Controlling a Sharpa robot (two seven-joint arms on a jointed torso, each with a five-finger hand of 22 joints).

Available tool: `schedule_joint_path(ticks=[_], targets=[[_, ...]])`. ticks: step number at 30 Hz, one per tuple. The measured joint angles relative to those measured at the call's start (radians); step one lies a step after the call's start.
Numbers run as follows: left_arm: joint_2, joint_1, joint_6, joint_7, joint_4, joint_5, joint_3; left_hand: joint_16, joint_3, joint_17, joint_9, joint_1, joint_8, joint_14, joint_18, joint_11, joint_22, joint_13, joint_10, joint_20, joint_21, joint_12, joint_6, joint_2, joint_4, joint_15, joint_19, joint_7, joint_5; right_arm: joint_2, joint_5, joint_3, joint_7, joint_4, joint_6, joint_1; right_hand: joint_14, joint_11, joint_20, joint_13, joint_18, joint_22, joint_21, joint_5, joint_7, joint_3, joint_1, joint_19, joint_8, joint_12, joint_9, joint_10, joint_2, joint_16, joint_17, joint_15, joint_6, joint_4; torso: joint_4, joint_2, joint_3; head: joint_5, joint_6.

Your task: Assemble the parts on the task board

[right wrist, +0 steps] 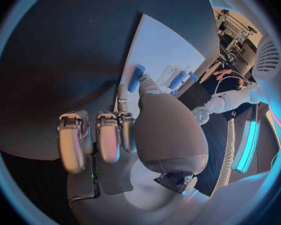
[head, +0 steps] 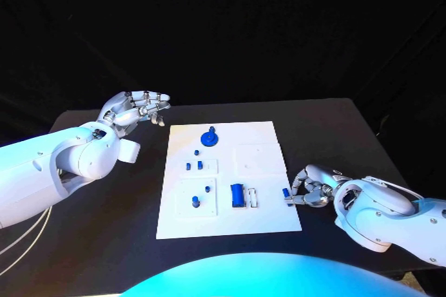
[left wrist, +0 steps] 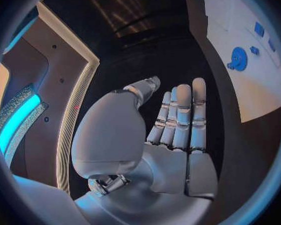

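Small parts' (head: 199, 165) shapes too tiny

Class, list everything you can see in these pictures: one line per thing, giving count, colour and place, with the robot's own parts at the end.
Table: one, black, under everything.
Task board: one, white, middle of the table.
Gear: one, blue, round, at the board's far end.
Small pegs: several, blue, standing in the board's left-hand blocks.
Block: one, blue, larger, near the board's near right part.
Peg: one, blue, pinched by the right hand at the board's right edge.
Left hand: one, silver, raised over the table's far left, holding nothing, fingers straight.
Right hand: one, silver, low beside the board's right edge.
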Motion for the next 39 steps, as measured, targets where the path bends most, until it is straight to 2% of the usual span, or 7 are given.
schedule_joint_path(ticks=[10, 16, 20, 29, 30, 33, 39], targets=[[0.0, 0.0, 0.0, 0.0, 0.0, 0.0, 0.0, 0.0, 0.0, 0.0, 0.0, 0.0, 0.0, 0.0, 0.0, 0.0, 0.0, 0.0, 0.0, 0.0, 0.0, 0.0, 0.0, 0.0, 0.0, 0.0, 0.0, 0.0, 0.0, 0.033, -0.023, 0.006, -0.014, -0.018, 0.012, -0.007, 0.0, 0.0, 0.0, 0.0, 0.0, 0.0, 0.0, 0.0, -0.007, 0.031, 0.032, 0.0, 0.007, 0.0, 0.008, 0.0, 0.005, 0.0, 0.0, 0.0, 0.022, -0.005, 0.0001, 0.0, 0.0002, 0.003, 0.0], [-0.003, 0.0, 0.0, 0.0, 0.0, 0.0, 0.0, 0.004, 0.0, 0.0, -0.001, 0.0, 0.006, -0.004, 0.0, 0.0, -0.001, 0.0, 0.0, 0.0, 0.0, 0.0, 0.0, 0.0, 0.0, 0.004, 0.0, 0.0, 0.0, 0.053, -0.047, 0.01, -0.021, -0.024, 0.014, -0.015, 0.0, 0.0, 0.0, 0.0, 0.0, 0.0, 0.0, -0.002, -0.01, 0.094, 0.095, 0.0, 0.005, 0.0, 0.094, 0.0, 0.005, 0.0, 0.0, 0.0, 0.029, -0.006, 0.0001, 0.0, 0.0001, 0.004, 0.0], [-0.003, 0.0, 0.0, 0.0, 0.0, 0.0, 0.0, 0.004, 0.0, 0.0, -0.001, 0.0, 0.006, -0.004, 0.0, 0.0, -0.001, 0.0, 0.0, 0.0, 0.0, 0.0, 0.0, 0.0, 0.0, 0.004, 0.0, 0.0, 0.0, 0.064, -0.065, 0.011, -0.022, -0.019, 0.012, -0.017, 0.002, -0.008, 0.0, 0.0, 0.0, 0.0, 0.0, 0.074, -0.019, 0.176, 0.15, 0.0, -0.028, 0.0, 0.094, 0.0, -0.015, 0.0, 0.0, -0.009, 0.037, 0.019, -0.0005, 0.0, -0.0001, 0.004, 0.0], [-0.003, 0.0, 0.0, 0.0, 0.0, 0.0, 0.0, 0.004, 0.0, 0.0, -0.001, 0.0, 0.006, -0.004, 0.0, 0.0, -0.001, 0.0, 0.0, 0.0, 0.0, 0.0, 0.0, 0.0, 0.0, 0.004, 0.0, 0.0, 0.0, 0.072, -0.099, 0.01, -0.039, -0.014, 0.007, -0.02, 0.002, -0.009, 0.0, 0.0, 0.0, 0.0, 0.0, 0.191, -0.02, 0.254, 0.159, 0.0, 0.004, 0.0, 0.085, 0.002, -0.051, 0.0, 0.0, -0.009, 0.038, 0.096, 0.001, -0.001, -0.0006, 0.007, 0.0], [-0.003, 0.0, 0.0, 0.0, 0.0, 0.0, 0.0, 0.004, 0.0, 0.0, -0.001, 0.0, 0.006, -0.004, 0.0, 0.0, -0.001, 0.0, 0.0, 0.0, 0.0, 0.004, 0.0, 0.0, 0.0, 0.004, 0.0, 0.0, 0.0, 0.071, -0.099, 0.01, -0.042, -0.011, 0.005, -0.02, 0.002, -0.009, 0.0, 0.0, 0.0, 0.0, 0.0, 0.195, -0.02, 0.268, 0.143, 0.0, 0.009, 0.0, 0.04, 0.002, -0.058, 0.0, 0.0, -0.009, 0.034, 0.093, 0.0008, -0.001, -0.0007, 0.007, 0.0], [-0.003, 0.0, 0.0, 0.0, 0.0, 0.0, 0.0, 0.004, 0.0, -0.001, -0.001, 0.0, 0.006, -0.004, 0.0, 0.0, -0.001, 0.0, 0.0, 0.0, 0.0, 0.005, 0.0, 0.0, 0.0, 0.004, 0.0, 0.0, 0.0, 0.068, -0.082, 0.007, -0.053, 0.003, -0.003, -0.017, 0.002, -0.009, 0.0, 0.0, 0.0, 0.0, 0.0, 0.198, -0.019, 0.321, 0.103, 0.0, 0.009, 0.0, 0.016, 0.002, -0.062, 0.0, 0.0, -0.009, 0.025, 0.052, 0.0001, -0.001, -0.0008, 0.008, 0.0], [-0.003, 0.0, 0.0, 0.0, 0.0, 0.0, 0.0, 0.004, 0.0, -0.001, -0.001, 0.0, 0.006, -0.004, 0.0, 0.0, -0.001, 0.0, 0.0, 0.0, 0.0, 0.005, 0.0, 0.0, 0.0, 0.004, 0.0, 0.0, 0.0, 0.073, 0.012, 0.002, -0.067, 0.035, -0.021, 0.011, 0.002, -0.009, 0.0, 0.0, 0.0, 0.0, 0.0, 0.206, -0.019, 0.409, 0.038, 0.0, 0.017, 0.0, 0.032, 0.002, -0.07, 0.0, 0.0, -0.009, 0.016, -0.006, 0.0, -0.001, -0.0008, 0.007, 0.0]])
